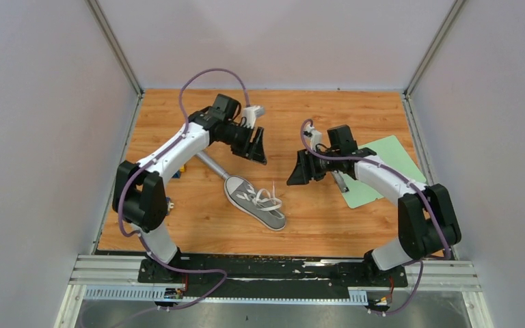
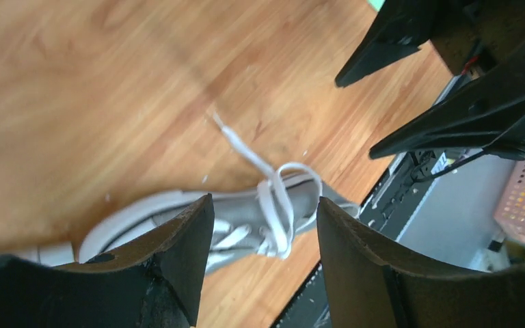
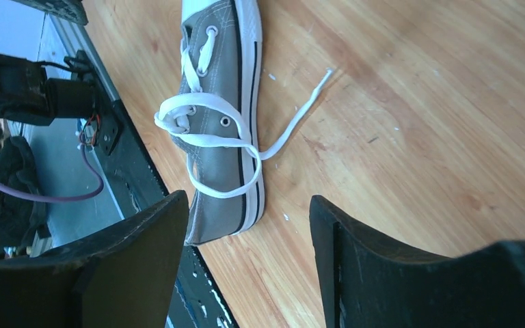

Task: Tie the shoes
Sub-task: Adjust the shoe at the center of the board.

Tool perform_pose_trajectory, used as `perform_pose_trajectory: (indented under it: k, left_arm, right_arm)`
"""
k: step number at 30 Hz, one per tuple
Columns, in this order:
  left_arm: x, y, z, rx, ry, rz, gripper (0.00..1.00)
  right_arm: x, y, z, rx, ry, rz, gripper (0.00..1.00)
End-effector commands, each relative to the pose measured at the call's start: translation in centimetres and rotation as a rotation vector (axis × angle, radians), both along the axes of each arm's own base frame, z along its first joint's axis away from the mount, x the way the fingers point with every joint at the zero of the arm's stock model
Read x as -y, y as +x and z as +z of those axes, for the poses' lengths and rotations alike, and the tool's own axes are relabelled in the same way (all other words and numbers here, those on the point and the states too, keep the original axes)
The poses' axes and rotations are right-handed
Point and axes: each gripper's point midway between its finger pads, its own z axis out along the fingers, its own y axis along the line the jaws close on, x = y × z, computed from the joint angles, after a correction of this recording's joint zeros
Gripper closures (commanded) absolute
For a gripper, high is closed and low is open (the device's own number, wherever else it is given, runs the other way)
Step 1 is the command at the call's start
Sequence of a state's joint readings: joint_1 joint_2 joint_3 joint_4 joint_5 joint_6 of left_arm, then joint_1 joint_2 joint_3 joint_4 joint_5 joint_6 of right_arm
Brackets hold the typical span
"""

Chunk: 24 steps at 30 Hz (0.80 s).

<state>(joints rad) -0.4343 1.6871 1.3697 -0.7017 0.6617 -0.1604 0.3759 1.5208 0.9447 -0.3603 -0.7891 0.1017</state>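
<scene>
The small grey shoe point(image 1: 254, 201) with a white sole lies on its base in the middle of the wooden table, toe towards the far left. Its white laces point(image 3: 212, 143) are loose: one loop stands by the top eyelets, a strand crosses the heel side, and a free end point(image 3: 314, 89) trails on the wood. My left gripper point(image 1: 258, 147) hovers above and behind the shoe, open and empty; the shoe point(image 2: 246, 219) shows between its fingers. My right gripper point(image 1: 295, 169) hangs to the right of the shoe, open and empty, with the heel point(image 3: 222, 198) below it.
A pale green mat point(image 1: 383, 167) lies at the right under the right arm. A grey metal rod point(image 1: 210, 164) lies by the shoe's toe, with a small coloured item point(image 1: 180, 169) beside the left arm. White walls enclose the table; a black rail point(image 1: 273, 270) runs along the near edge.
</scene>
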Motion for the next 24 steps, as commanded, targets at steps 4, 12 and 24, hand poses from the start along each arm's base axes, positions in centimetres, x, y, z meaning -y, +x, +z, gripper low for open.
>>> perform_pose_trajectory:
  k: [4,12,24]
  left_arm:
    - [3.9,-0.1,-3.6,0.078,0.213,-0.253,0.35]
    - [5.0,0.3,-8.0,0.096,0.423,-0.158,0.39]
    - [6.6,0.9,-13.1,0.054,0.523,-0.055,0.51]
  right_arm:
    - [1.8,0.2,1.6,0.017,0.008,-0.106,0.35]
    - [6.1,1.3,4.6,0.013,0.083,-0.304,0.37]
    - [8.6,1.0,5.1,0.009,0.110,-0.399,0.38]
